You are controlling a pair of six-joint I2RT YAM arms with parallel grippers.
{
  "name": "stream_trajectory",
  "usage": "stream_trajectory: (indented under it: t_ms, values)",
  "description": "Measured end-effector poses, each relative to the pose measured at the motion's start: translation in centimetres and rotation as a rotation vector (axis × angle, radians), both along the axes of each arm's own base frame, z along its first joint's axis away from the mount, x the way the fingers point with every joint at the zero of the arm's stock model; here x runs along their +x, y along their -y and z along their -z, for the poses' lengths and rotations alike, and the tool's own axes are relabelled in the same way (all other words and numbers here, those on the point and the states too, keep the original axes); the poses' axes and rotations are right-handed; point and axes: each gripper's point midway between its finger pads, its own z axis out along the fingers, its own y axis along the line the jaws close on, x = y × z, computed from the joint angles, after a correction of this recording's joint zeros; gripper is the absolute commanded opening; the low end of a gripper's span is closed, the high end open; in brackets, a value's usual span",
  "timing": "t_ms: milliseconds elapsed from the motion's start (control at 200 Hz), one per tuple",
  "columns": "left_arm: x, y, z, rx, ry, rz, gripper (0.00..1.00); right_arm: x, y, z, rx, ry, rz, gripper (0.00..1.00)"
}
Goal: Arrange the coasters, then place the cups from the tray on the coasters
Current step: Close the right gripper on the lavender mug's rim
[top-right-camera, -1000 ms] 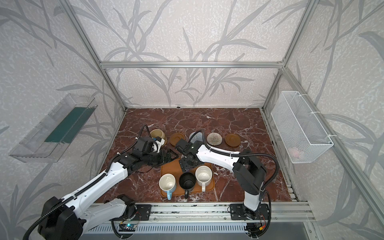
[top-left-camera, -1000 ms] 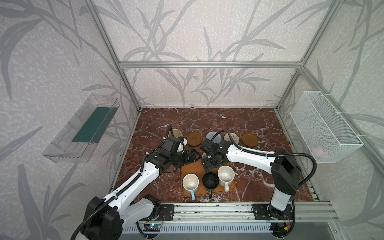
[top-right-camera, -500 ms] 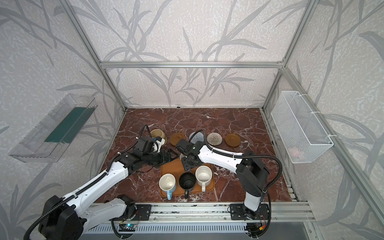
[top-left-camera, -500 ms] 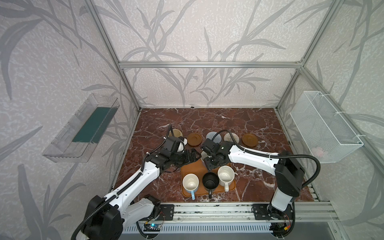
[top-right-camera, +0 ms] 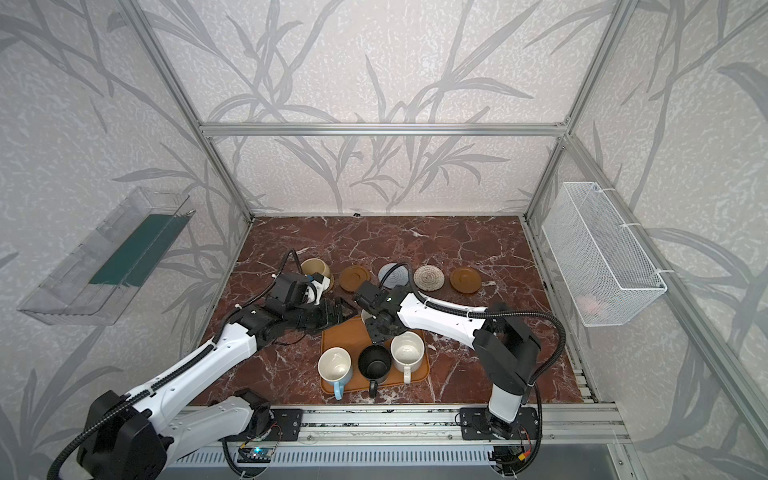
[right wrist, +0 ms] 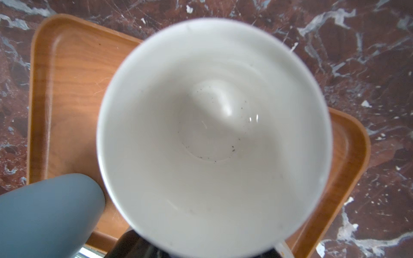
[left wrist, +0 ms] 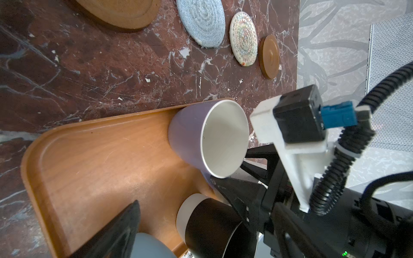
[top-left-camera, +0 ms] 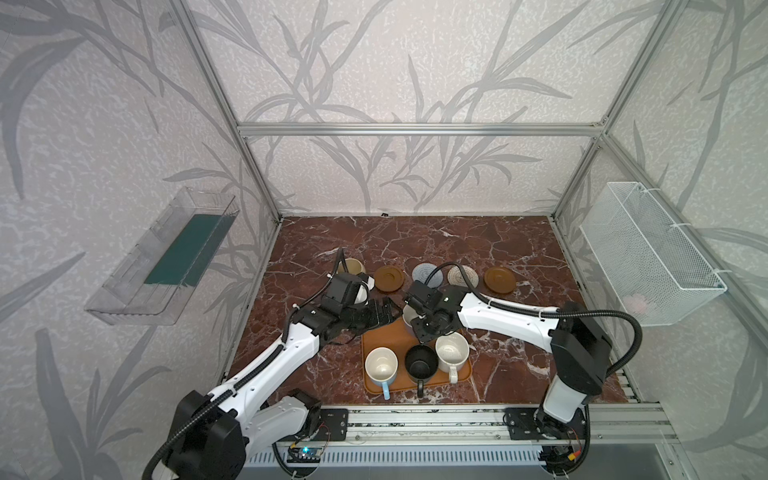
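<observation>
bimanual cell seen from my remote station. the tray (top-left-camera: 382,338) lies on the marble near the front rail. three mugs stand along its near edge: light blue mug (top-left-camera: 381,365), black mug (top-left-camera: 421,363) and white mug (top-left-camera: 451,353), handles toward the rail. the lavender mug (left wrist: 190,134) stands upright near the middle of the tray's far edge, white inside, and its rim fills the right wrist view.

the right gripper (top-left-camera: 422,330) hangs over the lavender mug with its black fingers at the handle side. the gripper body hides the contact, so i cannot tell whether the jaws have closed on it.

the left gripper (top-left-camera: 385,311) hovers just beside the tray's far left corner, jaws spread wide and holding nothing.

beyond the tray, four bare coasters lie apart in a row, left to right: brown coaster (top-left-camera: 389,277), blue-grey coaster (top-left-camera: 424,272), cream coaster (top-left-camera: 462,275) and second brown coaster (top-left-camera: 500,279). the beige mug (top-right-camera: 316,268) stands at the row's left end, on what looks like a tan woven coaster (top-right-camera: 329,283), mostly hidden by the left arm.
</observation>
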Motion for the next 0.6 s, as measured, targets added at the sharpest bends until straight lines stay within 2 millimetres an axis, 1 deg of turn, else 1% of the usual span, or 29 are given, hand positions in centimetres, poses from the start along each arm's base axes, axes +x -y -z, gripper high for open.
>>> stream_trajectory:
  t_ms: [135, 240, 345, 600]
  values:
    - [0.1, 0.1, 0.9, 0.013, -0.028, 0.003, 0.95, 0.0, 0.7, -0.6, 0.039, 0.043, 0.003, 0.41]
    - [0.1, 0.2, 1.4, 0.017, -0.046, 0.004, 0.95, 0.2, 0.8, -1.1, 0.066, 0.063, 0.005, 0.39]
    - [0.4, 0.3, 1.5, 0.019, -0.051, 0.006, 0.95, 0.4, 0.7, -1.3, 0.088, 0.066, 0.000, 0.32]
    - [1.1, 0.7, 1.6, 0.027, -0.057, 0.013, 0.95, 0.2, 1.3, -1.0, 0.062, 0.046, -0.042, 0.30]
